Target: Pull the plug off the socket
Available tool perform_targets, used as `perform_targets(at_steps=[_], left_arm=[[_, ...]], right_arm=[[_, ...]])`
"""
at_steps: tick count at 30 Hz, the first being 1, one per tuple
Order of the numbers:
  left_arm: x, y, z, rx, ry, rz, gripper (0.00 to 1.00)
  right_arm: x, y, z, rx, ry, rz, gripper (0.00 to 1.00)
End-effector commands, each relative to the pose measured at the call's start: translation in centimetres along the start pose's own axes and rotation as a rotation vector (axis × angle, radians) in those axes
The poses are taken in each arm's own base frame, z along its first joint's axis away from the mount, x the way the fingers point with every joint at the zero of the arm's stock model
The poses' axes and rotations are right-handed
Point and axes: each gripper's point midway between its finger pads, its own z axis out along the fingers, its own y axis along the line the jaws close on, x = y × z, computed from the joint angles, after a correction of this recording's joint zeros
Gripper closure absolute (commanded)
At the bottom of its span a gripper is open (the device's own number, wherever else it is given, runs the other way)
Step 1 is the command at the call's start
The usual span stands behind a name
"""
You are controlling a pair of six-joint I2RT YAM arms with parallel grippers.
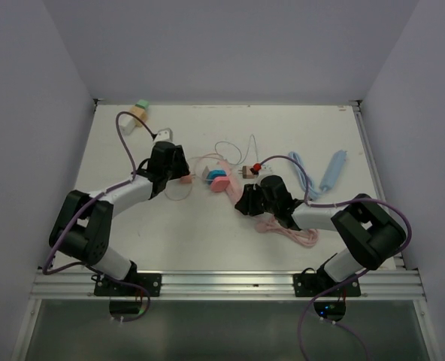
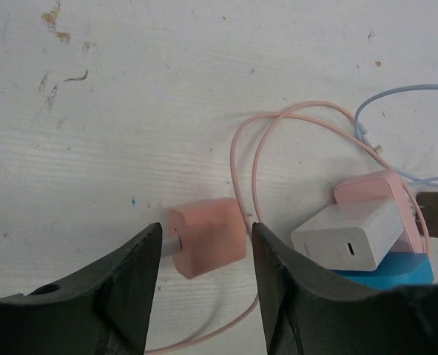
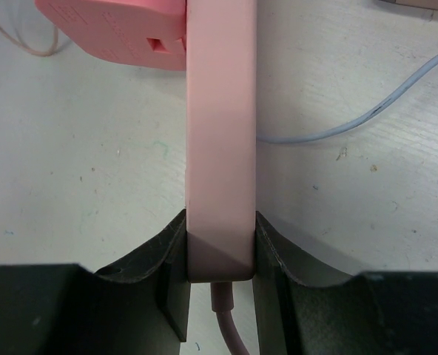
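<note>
Top external view: a scuffed white table (image 1: 207, 241) is enclosed by pale walls (image 1: 230, 45). Near its middle, the pink plug (image 2: 210, 240) is straddled, ungripped, by the parted left gripper (image 2: 206, 231), and the pink socket strip (image 3: 220, 111) is clamped by the right gripper (image 3: 220, 218). The strip's far end is cut off in the right wrist view.

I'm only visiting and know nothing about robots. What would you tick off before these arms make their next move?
1. Right gripper clamped on the pink strip: ok.
2. Plug out of the pink strip, just let go above the table with its prong bare: ok.
3. Left gripper open, with a gap on each side of the plug: ok.
4. Pink cable clear of the left gripper: cannot tell; it runs close under one finger.
</note>
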Motion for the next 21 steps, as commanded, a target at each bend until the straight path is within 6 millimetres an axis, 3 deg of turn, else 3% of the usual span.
perform_targets(at_steps=[1, 5, 6, 9, 15, 21], left_arm=[[-2.0, -0.3, -1.0, 0.032, -0.073, 0.054, 0.4], [-1.9, 0.0, -1.9, 0.037, -0.068, 0.057, 0.27], [-2.0, -0.3, -2.2, 0.054, -0.073, 0.061, 0.2], [-2.9, -1.5, -4.1, 0.139, -0.103, 0.095, 0.12], [-2.1, -5.1, -7.7, 0.349, -0.109, 0.239, 0.12], [1.5, -8.8, -9.0, 0.419, -0.075, 0.437, 0.18]], right_arm=[[-2.2, 2.7, 0.0, -0.118, -0.056, -0.035, 1.0], [-2.1, 2.7, 0.1, -0.118, -0.051, -0.04, 1.0], [-2.2, 2.8, 0.0, -0.121, -0.05, -0.048, 1.0], [-2.2, 3.0, 0.0, -0.133, -0.045, -0.06, 1.0], [-2.1, 3.9, -0.1, -0.176, -0.024, -0.066, 1.0], [-2.1, 4.6, -0.2, -0.212, -0.012, -0.08, 1.0]])
